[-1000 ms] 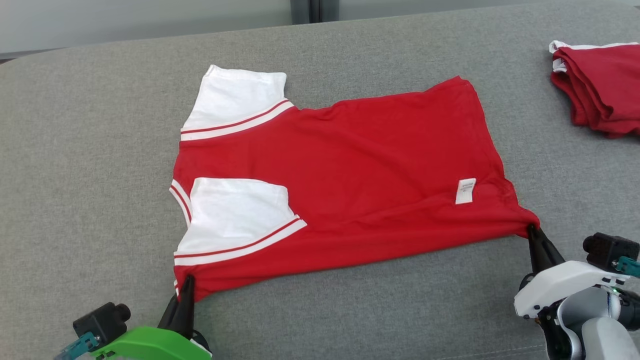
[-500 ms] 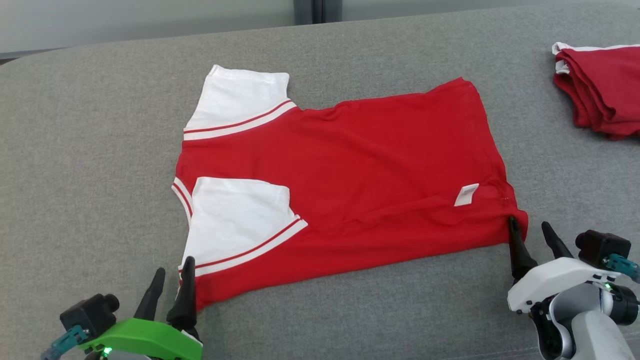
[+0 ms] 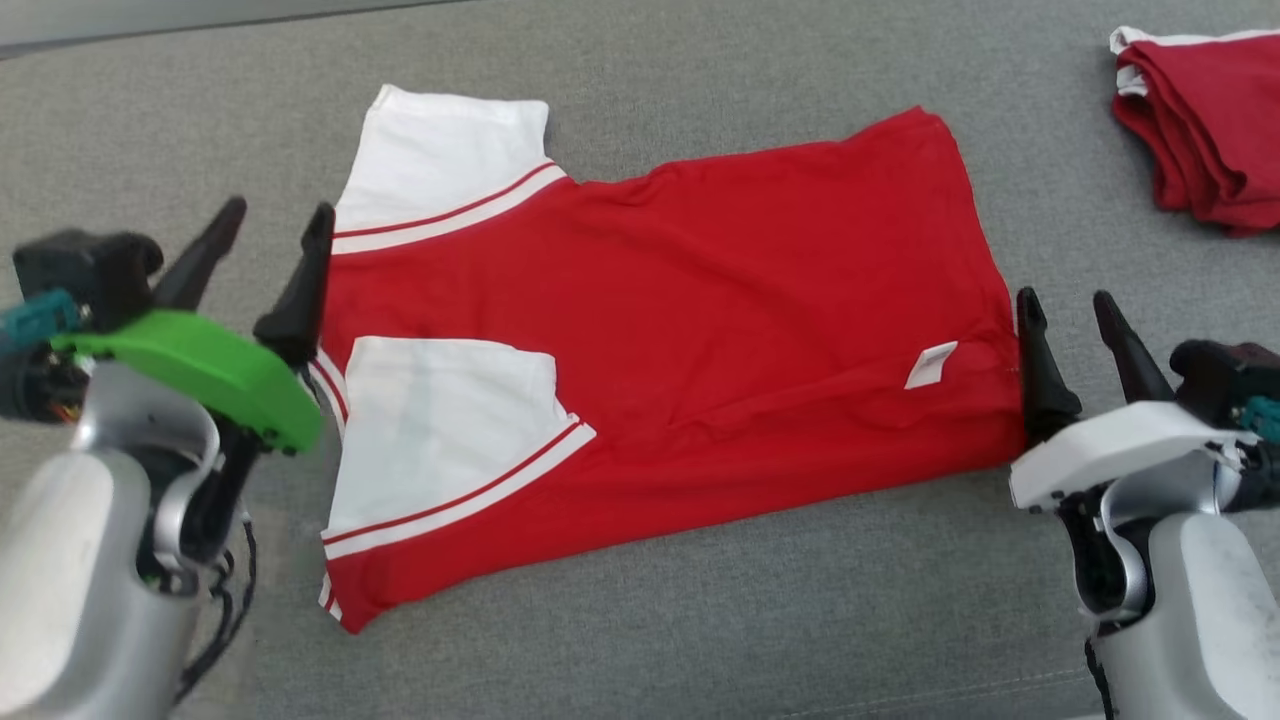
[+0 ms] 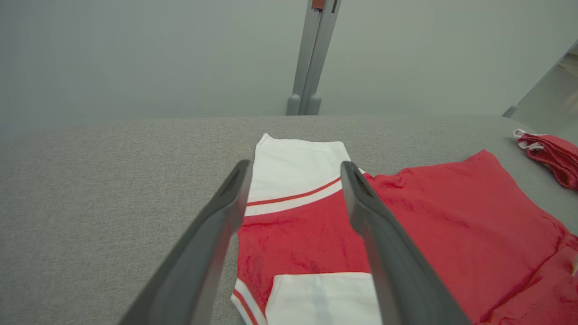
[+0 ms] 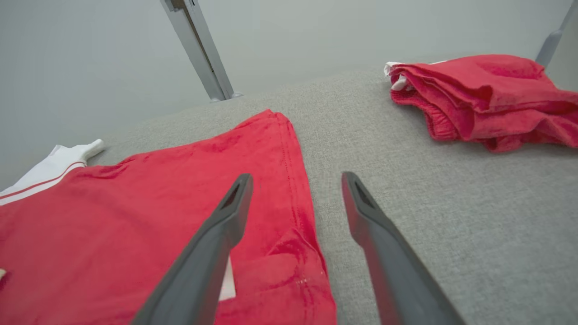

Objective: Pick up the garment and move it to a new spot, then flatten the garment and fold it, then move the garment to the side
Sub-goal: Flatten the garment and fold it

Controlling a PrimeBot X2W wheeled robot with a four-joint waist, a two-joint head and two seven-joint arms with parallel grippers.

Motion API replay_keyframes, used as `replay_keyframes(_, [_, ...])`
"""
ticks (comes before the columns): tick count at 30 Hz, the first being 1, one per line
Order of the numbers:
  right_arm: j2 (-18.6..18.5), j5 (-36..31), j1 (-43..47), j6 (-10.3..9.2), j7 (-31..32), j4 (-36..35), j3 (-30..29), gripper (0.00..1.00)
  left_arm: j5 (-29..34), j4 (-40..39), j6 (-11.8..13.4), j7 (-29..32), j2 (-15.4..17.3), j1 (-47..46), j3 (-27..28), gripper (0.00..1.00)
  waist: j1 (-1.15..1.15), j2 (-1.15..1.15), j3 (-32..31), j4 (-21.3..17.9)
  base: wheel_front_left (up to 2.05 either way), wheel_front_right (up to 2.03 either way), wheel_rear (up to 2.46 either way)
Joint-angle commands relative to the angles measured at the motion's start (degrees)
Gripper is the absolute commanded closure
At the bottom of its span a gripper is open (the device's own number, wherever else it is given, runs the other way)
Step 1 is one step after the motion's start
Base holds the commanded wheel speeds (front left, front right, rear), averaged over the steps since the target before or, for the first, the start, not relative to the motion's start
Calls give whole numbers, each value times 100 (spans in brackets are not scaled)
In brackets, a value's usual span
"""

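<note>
Both grippers stood with their fingers spread, and neither had anything between them. The red garment [image 3: 700, 330] lay flat across the middle of the grey bench [image 3: 700, 620], folded lengthwise, collar end toward the bench's left side and hem toward its right. One white sleeve [image 3: 440, 165] pointed toward the far edge. The other white sleeve [image 3: 440, 420] was laid back over the red body, its striped cuff slanting toward the near edge. A small white label [image 3: 930, 365] showed close to the hem.

The left gripper [image 3: 278, 210], with its green shell, hung at the garment's left edge. In the head view its inner finger lined up with the shoulder seam and its outer finger was over bare bench. From its wrist view, the far sleeve sat framed between the two fingers. Whether a fingertip was brushing the cloth could not be told.

The right gripper [image 3: 1065, 297] was at the hem. Its inner finger was right against the red edge beside the label, and its outer finger was over grey fabric. Well apart, toward the bench's far right corner, sat a folded red pile [image 3: 1200, 130] with white trim.
</note>
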Motion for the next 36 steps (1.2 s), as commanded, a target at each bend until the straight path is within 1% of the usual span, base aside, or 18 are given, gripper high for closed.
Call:
replay_keyframes(1, [-6,-54,-232,-4,16,-73,100,0,129,105,-89,185,170,-456,-55,0,0,0,449,-213,0,0,0])
replay_keyframes(4, [-13,-60,-540,-5,-7,-122,256,0,272,369,-259,660,343,-1222,-219,0,0,0,775,-372,0,0,0])
replay_keyframes(7, [-6,-89,-844,-4,-60,-116,403,0,362,755,-346,1063,494,-1989,-290,0,0,0,1070,-528,0,0,0])
replay_keyframes(11, [-9,-99,-1126,-4,-132,-35,588,0,169,1346,-455,1524,481,-2635,-290,0,0,0,1330,-744,0,0,0])
replay_keyframes(13, [-8,-121,-1255,-4,-183,9,658,0,137,1598,-495,1742,569,-2868,-302,0,0,0,1420,-845,0,0,0])
replay_keyframes(17, [-5,-143,-1439,-4,-268,124,767,0,105,2017,-506,2058,730,-3092,-301,0,0,0,1528,-1032,0,0,0])
replay_keyframes(21, [-6,-168,-1560,-4,-341,216,809,0,19,2264,-477,2268,847,-3127,-251,0,0,0,1584,-1169,0,0,0])
replay_keyframes(24, [-4,-142,-1645,-4,-377,251,871,0,38,2379,-411,2284,971,-3162,-184,0,0,0,1654,-1280,0,0,0])
replay_keyframes(30, [-4,-210,-1814,-4,-389,258,966,0,82,2533,-254,2356,1090,-3261,-132,0,0,0,1816,-1432,0,0,0])
replay_keyframes(33, [-33,-274,-1943,-4,-394,250,1065,0,73,2555,-322,2466,1102,-3294,-202,0,0,0,1846,-1446,0,0,0])
replay_keyframes(34, [-60,-289,-1994,-5,-396,245,1080,0,55,2559,-338,2497,1078,-3277,-230,23,0,0,1854,-1435,0,0,0])
replay_keyframes(35, [-83,-310,-2042,-5,-380,238,1103,0,45,2555,-344,2511,1054,-3277,-249,52,0,0,1863,-1417,0,0,0])
replay_keyframes(36, [-106,-342,-2112,-5,-338,229,1142,0,39,2548,-354,2523,1018,-3294,-276,66,0,0,1876,-1387,0,0,0])
